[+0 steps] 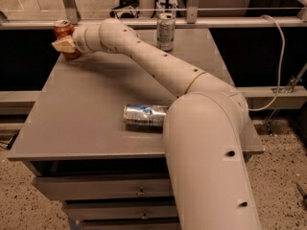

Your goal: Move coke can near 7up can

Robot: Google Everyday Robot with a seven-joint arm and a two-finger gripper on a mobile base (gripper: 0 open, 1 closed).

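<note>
We see the gripper [64, 44] against the upright coke can [62, 29], and cannot tell whether it grips; the 7up can [166, 31] stands well apart.

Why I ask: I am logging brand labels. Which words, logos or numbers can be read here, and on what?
No text can be read.
coke can: label too blurred to read.
7up can: faint marks, unreadable.
silver-and-blue can lying on the table: blue pattern, unreadable.
gripper, at the coke can in the table's far left corner: no lettering visible.
</note>
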